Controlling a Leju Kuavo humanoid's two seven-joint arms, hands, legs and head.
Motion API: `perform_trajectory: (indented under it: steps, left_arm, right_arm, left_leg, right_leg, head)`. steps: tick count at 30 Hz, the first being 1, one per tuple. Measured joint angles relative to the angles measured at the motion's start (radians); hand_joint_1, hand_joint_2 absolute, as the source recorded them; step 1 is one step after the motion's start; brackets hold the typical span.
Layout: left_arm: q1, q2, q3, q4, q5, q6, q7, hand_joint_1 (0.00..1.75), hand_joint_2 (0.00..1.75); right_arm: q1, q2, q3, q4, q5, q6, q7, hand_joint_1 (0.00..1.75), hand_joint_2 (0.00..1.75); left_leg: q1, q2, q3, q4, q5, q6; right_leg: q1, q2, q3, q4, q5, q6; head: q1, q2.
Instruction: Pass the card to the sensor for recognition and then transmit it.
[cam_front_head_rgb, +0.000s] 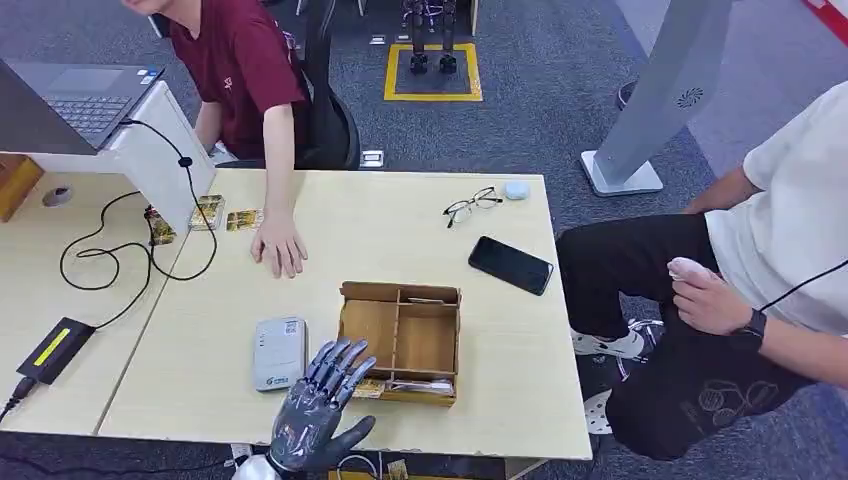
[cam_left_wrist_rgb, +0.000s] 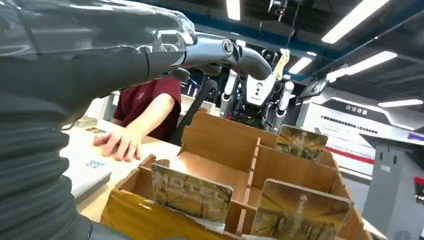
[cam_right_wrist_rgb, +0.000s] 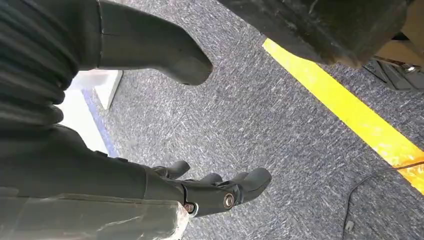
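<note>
Just ahead of the open, empty left hand (cam_front_head_rgb: 318, 405): card (cam_front_head_rgb: 372, 388) in wooden box (cam_front_head_rgb: 400, 338).

On the pale wooden worktop (cam_front_head_rgb: 400, 250), the open wooden compartment box (cam_front_head_rgb: 400, 340) sits near the front edge, with the grey flat card reader (cam_front_head_rgb: 279, 352) just to its left. The left robot hand (cam_front_head_rgb: 318, 405) hovers at the front edge between them. Patterned cards (cam_left_wrist_rgb: 190, 192) stand in the box's front compartments. Behind and right of the box lie a black smartphone (cam_front_head_rgb: 511, 265) and wire-framed glasses (cam_front_head_rgb: 472, 205).
</note>
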Motion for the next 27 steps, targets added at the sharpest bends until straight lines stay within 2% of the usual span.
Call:
perform_trajectory:
  steps: [27]
  left_arm:
    - [-0.004, -0.001, -0.004, 0.024, 0.032, 0.0, 0.01, 0.0, 1.75]
  right_arm:
    - [-0.001, 0.0, 0.0, 0.0, 0.012, -0.002, -0.002, 0.0, 1.75]
  left_leg:
    - [0.0, 0.0, 0.0, 0.0, 0.0, 0.0]
  right_leg:
    - [0.0, 0.0, 0.0, 0.0, 0.0, 0.0]
  head:
    - [0.0, 0.0]
